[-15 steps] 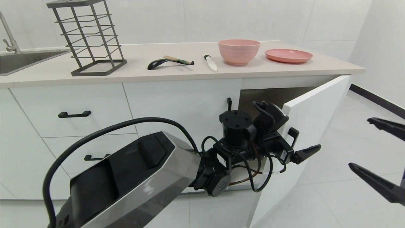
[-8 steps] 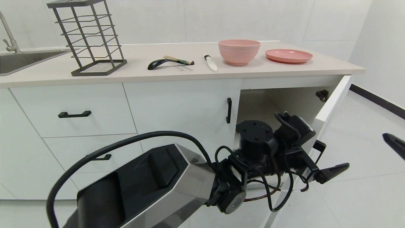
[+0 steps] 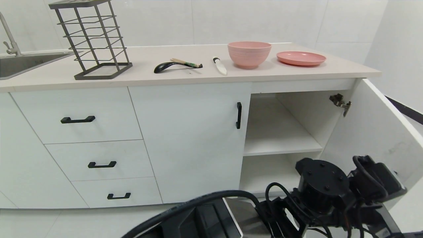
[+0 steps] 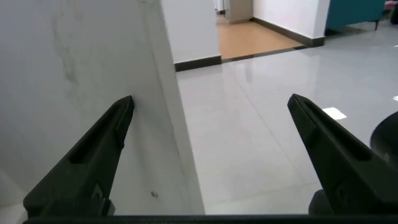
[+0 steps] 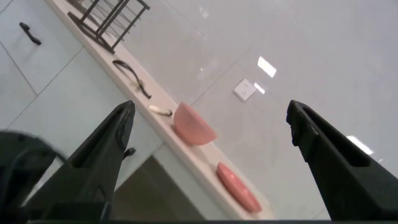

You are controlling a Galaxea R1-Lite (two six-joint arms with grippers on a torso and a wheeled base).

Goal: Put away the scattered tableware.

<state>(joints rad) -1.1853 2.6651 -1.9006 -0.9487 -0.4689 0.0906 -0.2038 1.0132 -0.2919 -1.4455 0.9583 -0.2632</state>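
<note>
- The left gripper is spread wide and holds nothing. It sits low, by the open cupboard.
- A white panel runs past one of its fingers, with the panel's edge in the gap between the two. This is probably the cupboard door.
- The other finger hangs over bare floor.
- The right gripper is also wide open and empty. It is raised and faces the counter from well away.
- The pink bowl stands upright on the counter, towards its right end.
- The pink plate lies flat just right of the bowl, not touching it.
- The knife lies left of the bowl, with its white blade pointing to the counter's front edge.
- The black spoon lies left of the knife, and the chopsticks rest against its handle.
- The wire rack stands upright further left, between the spoon and the sink.
- The door is swung wide out to the right, and a white shelf shows inside the cupboard.
</note>
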